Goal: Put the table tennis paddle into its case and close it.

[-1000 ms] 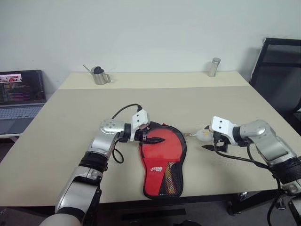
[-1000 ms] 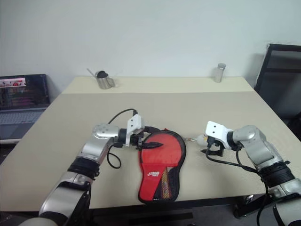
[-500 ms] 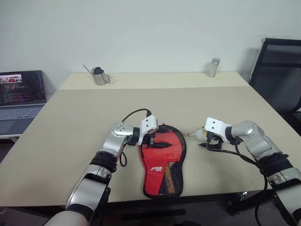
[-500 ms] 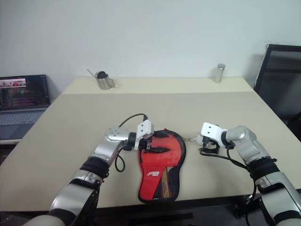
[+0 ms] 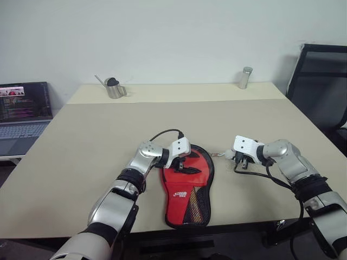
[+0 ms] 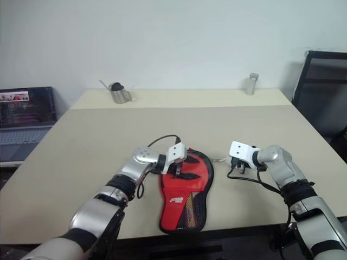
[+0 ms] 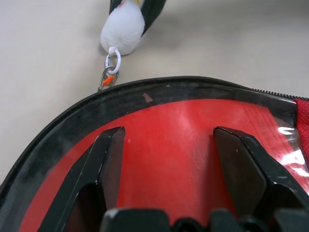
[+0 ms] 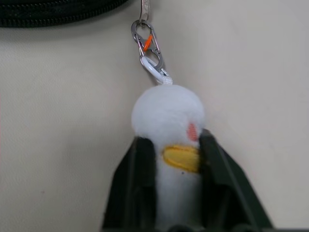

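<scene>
The case (image 5: 188, 187) lies flat on the surface (image 5: 81, 157) near its front edge, round end away from the robot, red panel and mesh pocket up. No paddle is visible apart from it; judged to be already inside, though the pictures cannot confirm this. The left claw (image 5: 186, 164) rests over the round end with its fingers (image 7: 108, 159) partly open, both over the red panel, pinching nothing. Probable purpose: to pin the case down so it does not slide when the zip is drawn. Just beside the case's round edge on the robot's right, a small white plush charm (image 8: 166, 125) with a yellow beak hangs from a metal clip (image 8: 147, 46) on the zip pull. The right claw (image 5: 238, 158) is pressed together on this charm, its two fingers (image 8: 140, 179) gripping the sides. The charm serves as a soft, larger handle than the bare zip tab. Judged step: closing the zip, not yet visibly completed. Risk: the clip link is slack, so the first pull may only take up slack.
</scene>
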`<state>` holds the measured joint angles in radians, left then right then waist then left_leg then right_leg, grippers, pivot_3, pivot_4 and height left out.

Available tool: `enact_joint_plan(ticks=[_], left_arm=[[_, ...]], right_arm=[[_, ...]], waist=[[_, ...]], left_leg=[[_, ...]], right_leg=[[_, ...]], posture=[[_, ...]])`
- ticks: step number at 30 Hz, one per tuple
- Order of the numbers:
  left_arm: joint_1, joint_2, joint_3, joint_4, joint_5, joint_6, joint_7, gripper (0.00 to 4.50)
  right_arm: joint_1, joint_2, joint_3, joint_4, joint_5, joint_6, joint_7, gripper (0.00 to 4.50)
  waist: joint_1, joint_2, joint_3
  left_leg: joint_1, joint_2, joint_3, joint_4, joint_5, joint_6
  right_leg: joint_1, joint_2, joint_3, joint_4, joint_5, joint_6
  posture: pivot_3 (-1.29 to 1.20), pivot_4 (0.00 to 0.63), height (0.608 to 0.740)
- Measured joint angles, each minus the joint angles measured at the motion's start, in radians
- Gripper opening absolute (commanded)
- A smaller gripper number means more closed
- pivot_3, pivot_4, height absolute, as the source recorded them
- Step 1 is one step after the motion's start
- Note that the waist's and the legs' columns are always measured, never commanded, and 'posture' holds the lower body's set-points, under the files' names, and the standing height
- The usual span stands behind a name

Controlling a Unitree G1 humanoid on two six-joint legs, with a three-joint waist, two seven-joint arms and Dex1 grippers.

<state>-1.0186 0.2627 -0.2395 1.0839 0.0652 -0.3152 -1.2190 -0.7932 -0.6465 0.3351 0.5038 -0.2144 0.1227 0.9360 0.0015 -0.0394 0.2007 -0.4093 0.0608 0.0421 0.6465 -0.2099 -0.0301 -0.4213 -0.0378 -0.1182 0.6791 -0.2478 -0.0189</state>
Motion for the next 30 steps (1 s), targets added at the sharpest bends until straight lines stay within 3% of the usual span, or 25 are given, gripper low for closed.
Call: enact_joint_plan(ticks=[9,22,30], left_arm=[[-0.012,-0.029,0.010,0.055,0.007,-0.027,0.006,3.17],[0.019,-0.046,0.043,0.066,-0.009,-0.019,-0.015,3.17],[0.029,-0.070,0.052,0.065,-0.012,-0.011,-0.011,3.17]], right_arm=[[0.085,-0.064,-0.017,-0.190,0.012,0.099,0.066,0.21],[0.401,-0.259,-0.180,-0.821,0.189,0.464,0.176,0.21],[0.696,-0.346,-0.291,-1.202,0.289,0.654,0.168,0.20]], waist=[[0.004,0.001,-0.001],[0.019,0.004,-0.005],[0.025,0.007,-0.009]], left_leg=[[0.000,0.000,0.000,0.000,0.000,0.000],[0.000,0.000,-0.001,-0.001,0.000,0.000],[-0.004,-0.001,-0.006,-0.001,-0.001,-0.001]], right_leg=[[0.000,0.000,0.000,-0.001,0.000,0.000],[0.002,0.000,-0.001,-0.004,0.000,0.000],[0.003,-0.001,-0.002,-0.009,0.000,0.000]], posture=[[0.00,0.150,0.740],[0.00,0.150,0.740],[0.00,0.150,0.740]])
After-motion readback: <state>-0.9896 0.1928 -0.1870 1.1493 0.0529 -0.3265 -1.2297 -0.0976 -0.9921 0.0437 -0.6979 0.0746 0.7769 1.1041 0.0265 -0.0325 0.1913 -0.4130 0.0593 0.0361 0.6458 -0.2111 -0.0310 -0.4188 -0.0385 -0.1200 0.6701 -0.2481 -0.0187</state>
